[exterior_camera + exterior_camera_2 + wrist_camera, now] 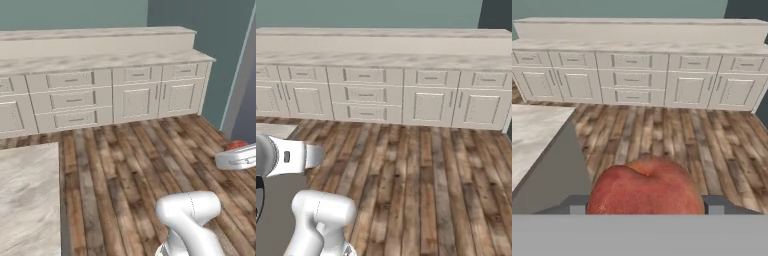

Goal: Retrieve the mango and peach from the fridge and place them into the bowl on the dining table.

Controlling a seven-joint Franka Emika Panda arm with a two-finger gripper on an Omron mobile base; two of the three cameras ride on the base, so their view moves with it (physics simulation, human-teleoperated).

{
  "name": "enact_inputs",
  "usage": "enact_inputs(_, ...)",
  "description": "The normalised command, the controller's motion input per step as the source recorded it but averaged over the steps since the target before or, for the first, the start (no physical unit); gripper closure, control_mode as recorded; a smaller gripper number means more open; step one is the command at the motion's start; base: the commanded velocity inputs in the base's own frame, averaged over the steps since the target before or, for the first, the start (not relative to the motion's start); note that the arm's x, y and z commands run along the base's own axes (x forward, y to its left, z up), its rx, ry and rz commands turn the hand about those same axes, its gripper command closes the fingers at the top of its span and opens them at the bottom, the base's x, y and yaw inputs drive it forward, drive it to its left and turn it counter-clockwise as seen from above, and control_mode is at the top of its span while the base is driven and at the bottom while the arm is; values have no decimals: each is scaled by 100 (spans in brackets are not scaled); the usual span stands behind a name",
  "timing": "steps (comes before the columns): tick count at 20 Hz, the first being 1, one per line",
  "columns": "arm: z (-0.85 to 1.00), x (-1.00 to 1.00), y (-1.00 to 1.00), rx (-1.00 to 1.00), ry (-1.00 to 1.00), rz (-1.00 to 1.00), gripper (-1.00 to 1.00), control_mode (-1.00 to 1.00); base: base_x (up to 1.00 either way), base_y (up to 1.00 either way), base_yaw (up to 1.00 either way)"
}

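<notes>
A pinkish-red peach [646, 187] sits low in the hand view, held between the two dark fingertips [577, 205] of my gripper [646, 206], which is shut on it. From the left base view the same peach [236, 145] peeks out red above the white hand at the right edge, where the gripper [238, 152] hangs over the wooden floor. The dining table [25, 200] of pale marbled stone fills the lower left; its corner [532, 132] lies left of the fruit in the hand view. The mango, the fridge and the bowl are out of view.
A long run of white cabinets with a pale stone counter [100, 62] lines the far wall [386, 60]. Brown plank floor [421, 170] stretches between it and me. A grey upright edge [240, 85] stands at the far right.
</notes>
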Motion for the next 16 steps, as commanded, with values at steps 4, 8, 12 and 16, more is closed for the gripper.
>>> enact_inputs(4, 0, 0, 0, 0, 0, 0, 100, 100, 100, 0, 9)
enact_inputs(8, 0, 0, 0, 0, 0, 0, 100, 100, 100, 0, 11)
enact_inputs(12, 0, 0, 0, 0, 0, 0, 100, 100, 100, 0, 14)
enact_inputs(16, 0, 0, 0, 0, 0, 0, 100, 100, 100, 0, 17)
